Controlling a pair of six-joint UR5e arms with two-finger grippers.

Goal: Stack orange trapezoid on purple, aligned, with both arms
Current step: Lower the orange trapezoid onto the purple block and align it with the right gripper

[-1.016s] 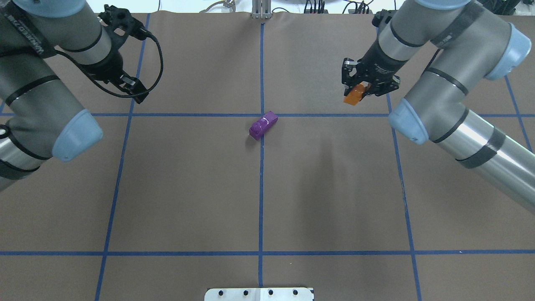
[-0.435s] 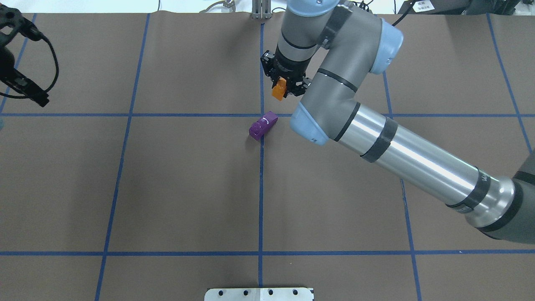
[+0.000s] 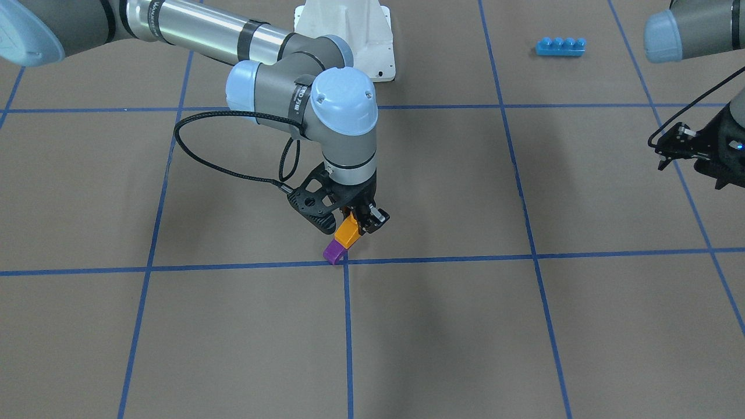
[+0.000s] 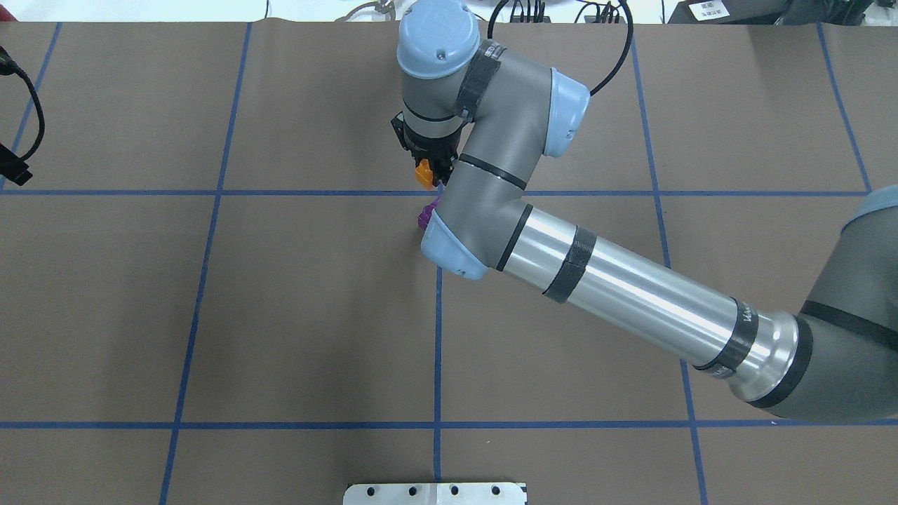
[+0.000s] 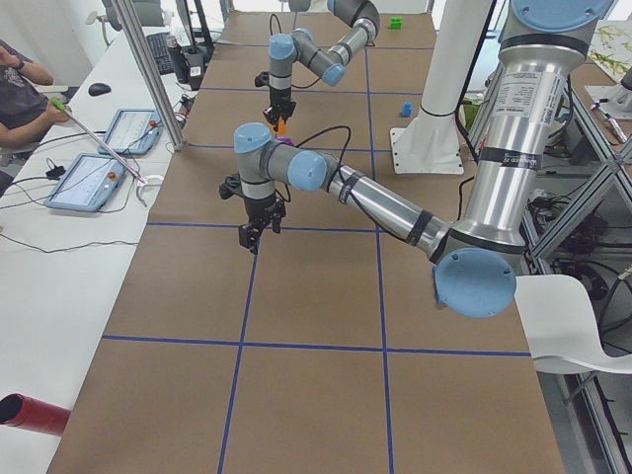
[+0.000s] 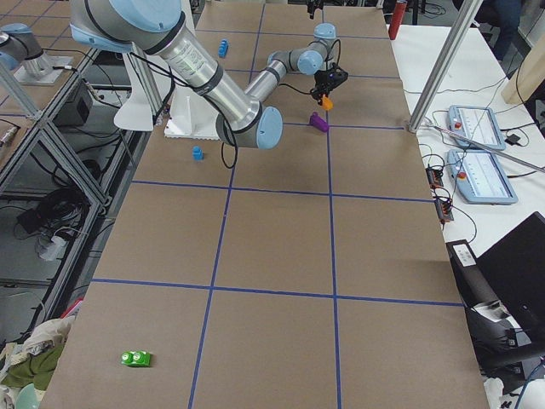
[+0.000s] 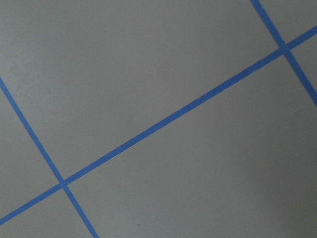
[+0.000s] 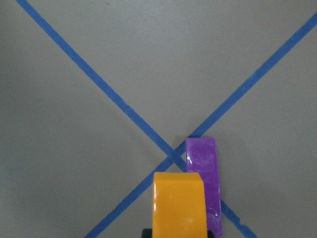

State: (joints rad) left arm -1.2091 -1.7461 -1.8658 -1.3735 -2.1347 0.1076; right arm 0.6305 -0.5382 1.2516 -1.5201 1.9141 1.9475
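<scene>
My right gripper [image 3: 356,224] is shut on the orange trapezoid [image 3: 348,231] and holds it tilted just above the purple brick [image 3: 333,252], which lies on the table at a crossing of blue tape lines. In the overhead view the orange trapezoid [image 4: 423,174] shows under the wrist, and the forearm hides most of the purple brick [image 4: 424,217]. The right wrist view shows the orange trapezoid [image 8: 178,206] in front of the purple brick [image 8: 203,171]. My left gripper [image 3: 663,156] hangs far off at the table's side, empty, its fingers apart.
A blue four-stud brick [image 3: 560,46] lies near the white base mount [image 3: 349,29]. A small blue brick [image 6: 197,152] and a green brick [image 6: 136,359] lie far from the stack. A metal plate [image 4: 435,493] sits at the near table edge.
The right arm has swung left with the orange trapezoid, from the right side to just over the purple brick. The left arm has pulled back to the left edge.
</scene>
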